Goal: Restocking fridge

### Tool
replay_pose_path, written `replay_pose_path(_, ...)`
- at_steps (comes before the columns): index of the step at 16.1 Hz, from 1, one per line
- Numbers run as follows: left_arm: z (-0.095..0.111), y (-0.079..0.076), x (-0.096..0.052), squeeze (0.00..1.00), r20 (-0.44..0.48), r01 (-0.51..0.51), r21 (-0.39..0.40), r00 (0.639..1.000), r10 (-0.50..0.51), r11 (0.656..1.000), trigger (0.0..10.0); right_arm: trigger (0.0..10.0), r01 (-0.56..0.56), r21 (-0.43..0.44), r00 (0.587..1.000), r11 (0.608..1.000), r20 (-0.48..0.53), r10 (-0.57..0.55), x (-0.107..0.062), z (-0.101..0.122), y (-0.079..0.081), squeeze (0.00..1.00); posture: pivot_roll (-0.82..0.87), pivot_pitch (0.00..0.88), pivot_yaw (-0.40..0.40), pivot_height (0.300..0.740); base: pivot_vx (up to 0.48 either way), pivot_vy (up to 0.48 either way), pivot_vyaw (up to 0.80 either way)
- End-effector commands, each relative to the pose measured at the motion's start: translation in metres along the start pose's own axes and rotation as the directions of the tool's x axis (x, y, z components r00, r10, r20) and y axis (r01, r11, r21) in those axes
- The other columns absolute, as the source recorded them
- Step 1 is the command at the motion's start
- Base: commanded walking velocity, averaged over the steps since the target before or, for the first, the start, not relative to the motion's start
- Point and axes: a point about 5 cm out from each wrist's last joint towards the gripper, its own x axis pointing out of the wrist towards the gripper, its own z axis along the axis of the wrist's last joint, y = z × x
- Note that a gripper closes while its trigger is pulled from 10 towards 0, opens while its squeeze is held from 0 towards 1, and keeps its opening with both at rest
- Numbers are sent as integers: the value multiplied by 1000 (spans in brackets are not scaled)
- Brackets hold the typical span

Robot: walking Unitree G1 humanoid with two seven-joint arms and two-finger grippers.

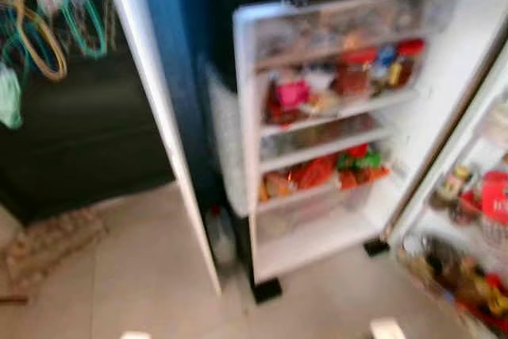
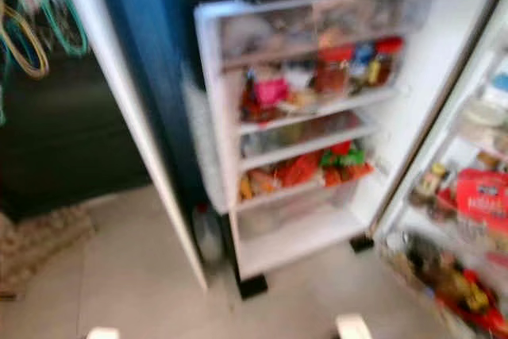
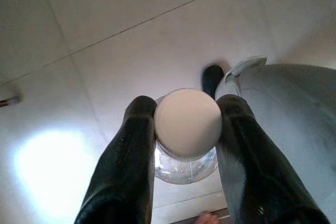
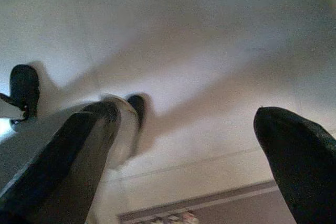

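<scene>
The left gripper (image 3: 184,129) has its fingers clamped on a clear white-capped bottle (image 3: 187,124) above the tiled floor (image 3: 105,35), the right gripper (image 4: 184,145) spread wide, before the open fridge door (image 1: 333,117)

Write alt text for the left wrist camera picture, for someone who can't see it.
The left claw is shut on a clear bottle with a white screw cap, one black finger on each side of its neck, seen from above. Below it lies a pale tiled floor with a bright patch of light.
</scene>
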Motion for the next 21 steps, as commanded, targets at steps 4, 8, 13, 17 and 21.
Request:
replay_pose_path(4,-6,7,-2,0,-21,-16,39,1000,16,999,10000,10000,-16,-2,999,1000,28,16,2,8,7,0,17,0,11,740,0,-297,0)
replay_pose_path(8,-5,8,-2,0,-20,-17,40,1000,18,999,10000,10000,-12,2,999,1000,33,12,2,9,7,0,19,0,10,740,0,-299,0)
replay_pose_path(13,-4,8,-2,0,-16,-14,42,1000,15,999,10000,10000,-10,6,999,1000,37,10,2,10,7,0,20,0,9,740,0,-297,0)
replay_pose_path(17,-3,8,-1,0,-13,-17,34,1000,17,999,10000,10000,-11,4,999,1000,39,11,2,11,7,0,23,0,7,740,0,-297,0)
replay_pose_path(21,-3,9,-2,0,-10,-16,41,1000,16,999,10000,10000,-13,3,999,1000,38,12,2,11,7,0,22,0,12,740,0,-220,0)
